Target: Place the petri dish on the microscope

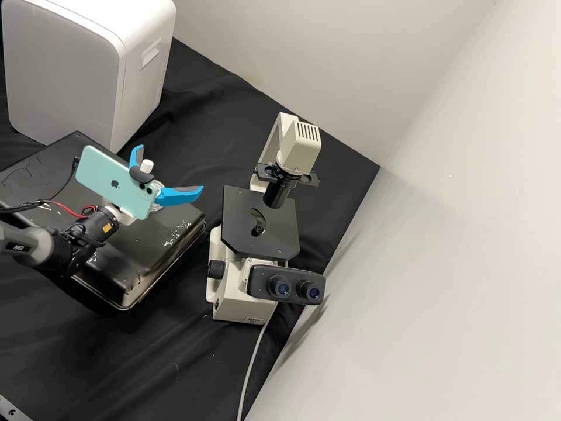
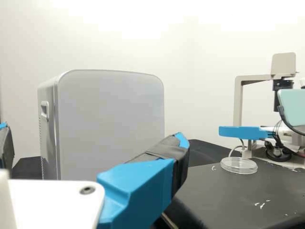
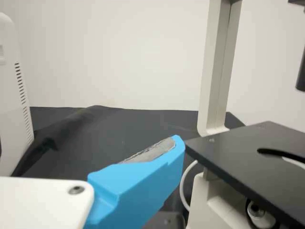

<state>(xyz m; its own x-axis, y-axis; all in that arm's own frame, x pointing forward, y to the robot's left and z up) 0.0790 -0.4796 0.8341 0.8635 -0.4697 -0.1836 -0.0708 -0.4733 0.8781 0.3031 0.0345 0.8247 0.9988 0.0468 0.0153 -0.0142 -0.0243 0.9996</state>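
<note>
Two grippers spread, dish on the tray

From the high view's left edge the right arm (image 1: 35, 245) comes in low over a dark tray (image 1: 134, 269), wrist about level and aimed toward the microscope (image 1: 234, 292). Its right gripper (image 1: 172, 167) is spread wide and holds nothing. One blue finger (image 2: 243, 132) hangs over the petri dish (image 2: 238, 165) with a clear gap, not touching. The dish lies flat on the tray top, near the edge facing the microscope. The microscope's black stage (image 1: 280, 234) is just beside that gripper in the right wrist view.

On the other arm, the left gripper (image 2: 90, 131) sits at about tray height, facing the side of a white box (image 2: 109, 124). Its fingers (image 2: 143, 186) are far apart, gripping nothing. It is well apart from the dish.
</note>
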